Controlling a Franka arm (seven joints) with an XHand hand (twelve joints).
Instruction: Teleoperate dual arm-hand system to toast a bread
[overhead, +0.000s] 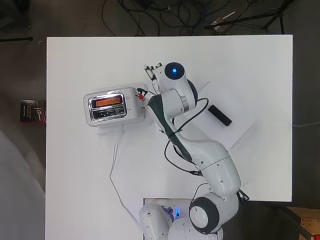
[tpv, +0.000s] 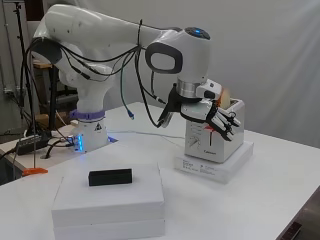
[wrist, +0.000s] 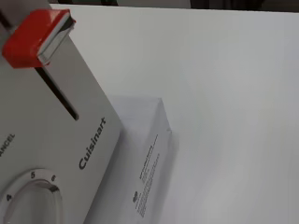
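Bread (overhead: 108, 101) sits in the toaster (overhead: 131, 113) slot, hand (tpv: 214, 116) fingers loosely spread, gripping nothing, at the red lever (wrist: 36, 36); I'd set fingertips squarely on top and press straight down along its slot.

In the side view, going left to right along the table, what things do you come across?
Arm base → black block on a white box → hand → toaster with bread in it.
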